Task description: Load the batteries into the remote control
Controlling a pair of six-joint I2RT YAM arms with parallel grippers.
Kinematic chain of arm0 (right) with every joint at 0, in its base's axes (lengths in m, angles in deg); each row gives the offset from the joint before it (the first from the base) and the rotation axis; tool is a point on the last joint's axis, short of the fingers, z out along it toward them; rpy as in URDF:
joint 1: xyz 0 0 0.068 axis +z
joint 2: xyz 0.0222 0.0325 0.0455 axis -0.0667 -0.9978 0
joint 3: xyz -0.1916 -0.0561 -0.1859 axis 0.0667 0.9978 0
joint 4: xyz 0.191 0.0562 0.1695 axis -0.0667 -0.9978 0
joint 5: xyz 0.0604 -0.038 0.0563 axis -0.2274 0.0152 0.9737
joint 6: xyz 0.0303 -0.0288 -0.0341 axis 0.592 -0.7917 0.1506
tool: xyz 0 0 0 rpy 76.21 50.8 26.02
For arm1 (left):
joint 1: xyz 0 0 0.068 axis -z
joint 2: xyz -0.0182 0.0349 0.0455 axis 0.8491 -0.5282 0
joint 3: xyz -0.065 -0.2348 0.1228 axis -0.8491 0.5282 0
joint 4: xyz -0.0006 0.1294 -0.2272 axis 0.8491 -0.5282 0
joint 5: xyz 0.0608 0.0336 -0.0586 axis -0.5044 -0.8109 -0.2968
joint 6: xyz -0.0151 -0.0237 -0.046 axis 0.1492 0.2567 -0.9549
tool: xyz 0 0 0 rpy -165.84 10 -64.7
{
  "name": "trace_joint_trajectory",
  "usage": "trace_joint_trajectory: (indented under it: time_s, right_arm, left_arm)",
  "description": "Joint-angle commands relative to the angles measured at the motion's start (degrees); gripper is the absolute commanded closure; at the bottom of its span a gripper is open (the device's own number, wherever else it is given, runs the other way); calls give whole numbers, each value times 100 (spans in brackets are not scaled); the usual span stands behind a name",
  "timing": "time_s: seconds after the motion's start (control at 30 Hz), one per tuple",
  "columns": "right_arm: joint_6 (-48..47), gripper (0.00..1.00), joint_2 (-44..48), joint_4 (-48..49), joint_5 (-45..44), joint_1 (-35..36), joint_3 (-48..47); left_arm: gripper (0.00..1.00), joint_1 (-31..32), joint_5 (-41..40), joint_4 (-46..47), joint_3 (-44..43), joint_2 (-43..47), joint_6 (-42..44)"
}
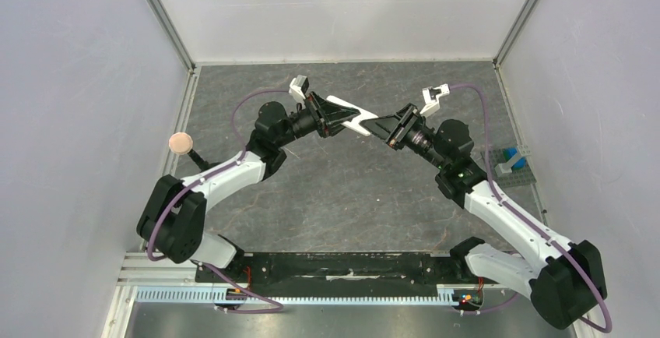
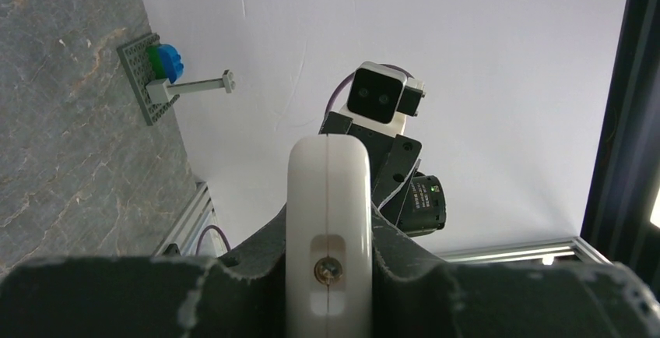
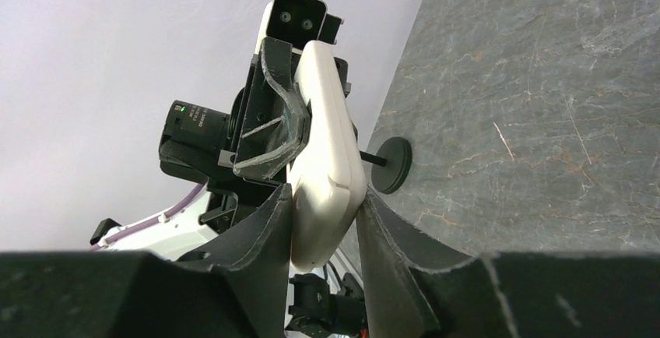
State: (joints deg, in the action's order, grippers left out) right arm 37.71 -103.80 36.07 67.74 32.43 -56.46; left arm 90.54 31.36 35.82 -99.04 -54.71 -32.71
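Note:
The white remote control (image 1: 356,125) hangs in the air above the back middle of the table, held between both arms. My left gripper (image 1: 340,117) is shut on one end; in the left wrist view the remote control (image 2: 328,190) stands edge-on, its seam and a screw showing, with my left gripper (image 2: 328,233) pressing both sides. My right gripper (image 1: 383,126) holds the other end. In the right wrist view the rounded end of the remote control (image 3: 327,159) sits inside my right gripper (image 3: 325,209), both fingers against it. The batteries are out of view.
A grey studded plate with blue and green bricks (image 1: 514,163) lies at the table's right edge, also seen as the plate (image 2: 148,77). A peach-coloured knob on a dark stalk (image 1: 180,143) stands at the left. White walls enclose the grey table (image 1: 342,198).

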Motion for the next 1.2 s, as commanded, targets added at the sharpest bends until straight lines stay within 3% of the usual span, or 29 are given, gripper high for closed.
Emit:
trace_joint_trajectory:
  time_s: [0.0, 0.13, 0.53, 1.03, 1.1, 1.17]
  right_arm:
    - [-84, 66, -231, -99, 119, 9, 305]
    - [-6, 67, -308, 243, 183, 7, 512]
    - [304, 67, -636, 1759, 430, 10, 922]
    - [216, 63, -971, 2149, 594, 75, 630]
    - [204, 61, -941, 2148, 594, 75, 630]
    - [202, 52, -837, 2170, 619, 61, 630]
  left_arm:
    - [98, 106, 436, 1291, -442, -37, -712]
    - [98, 131, 338, 1740, -485, -161, -1286]
    - [98, 253, 299, 1849, -701, -149, -1549]
    - [98, 352, 391, 1710, -733, -128, -1572]
    - [98, 352, 387, 1591, -719, -92, -1469]
    - [98, 345, 394, 1418, -698, -48, -1252]
